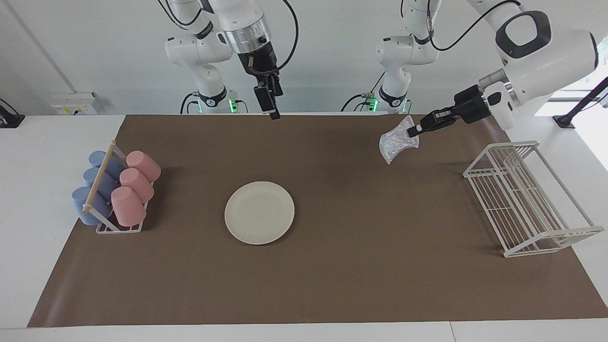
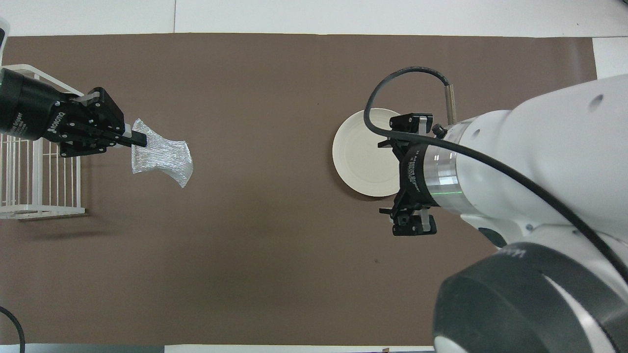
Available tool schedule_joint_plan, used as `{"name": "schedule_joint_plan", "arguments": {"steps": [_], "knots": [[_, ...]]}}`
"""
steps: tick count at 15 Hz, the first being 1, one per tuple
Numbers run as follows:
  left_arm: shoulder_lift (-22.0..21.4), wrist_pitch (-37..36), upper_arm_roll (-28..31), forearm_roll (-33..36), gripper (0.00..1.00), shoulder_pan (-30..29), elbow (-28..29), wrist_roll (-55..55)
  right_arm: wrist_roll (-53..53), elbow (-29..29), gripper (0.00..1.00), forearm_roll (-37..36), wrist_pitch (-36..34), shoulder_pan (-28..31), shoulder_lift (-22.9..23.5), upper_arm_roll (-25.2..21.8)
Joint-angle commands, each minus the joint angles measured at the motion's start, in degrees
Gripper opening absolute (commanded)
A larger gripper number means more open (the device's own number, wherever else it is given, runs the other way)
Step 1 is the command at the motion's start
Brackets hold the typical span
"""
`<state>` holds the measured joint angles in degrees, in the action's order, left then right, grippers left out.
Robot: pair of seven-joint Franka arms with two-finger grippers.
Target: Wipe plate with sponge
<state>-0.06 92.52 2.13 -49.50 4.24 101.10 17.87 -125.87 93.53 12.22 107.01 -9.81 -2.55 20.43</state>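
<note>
The cream plate [image 1: 259,213] lies flat on the brown mat, around the middle of the table. In the overhead view my right arm covers part of the plate [image 2: 360,157]. My left gripper [image 1: 414,130] [image 2: 140,141] is shut on one edge of the silvery mesh sponge [image 1: 397,139] [image 2: 162,155]. The sponge hangs in the air over bare mat, between the wire rack and the plate. My right gripper [image 1: 272,113] points down, open and holding nothing, raised high over the middle of the table.
A rack of blue and pink cups [image 1: 114,190] stands at the right arm's end of the table. A white wire rack [image 1: 527,199] [image 2: 39,181] stands at the left arm's end. The brown mat [image 1: 361,266] covers most of the table.
</note>
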Motion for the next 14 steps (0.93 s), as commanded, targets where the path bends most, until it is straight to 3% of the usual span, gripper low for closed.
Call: {"name": "schedule_joint_plan", "arguments": {"steps": [1,6,11,14], "knots": [[-9.95,7.48,-0.37,-9.44,0.00,0.24,15.68,-5.29,-5.35,5.86,1.00,0.96,7.40,-3.46,-2.10,0.05],[-12.51,10.48,-0.37,-25.18,0.00,3.92,25.80,-19.51,1.22,17.11,1.00,0.96,10.22,-4.96,-7.73,0.05],[-12.43,9.69,-0.46,-33.81,0.00,6.74,31.96,-33.06,-2.28,17.12,1.00,2.45,18.48,-7.15,-5.46,0.14],[-11.81,8.90,-0.37,-40.22,0.00,7.88,32.93,-34.04,-2.81,17.12,1.00,2.54,22.35,-9.35,-3.26,0.23]]}}
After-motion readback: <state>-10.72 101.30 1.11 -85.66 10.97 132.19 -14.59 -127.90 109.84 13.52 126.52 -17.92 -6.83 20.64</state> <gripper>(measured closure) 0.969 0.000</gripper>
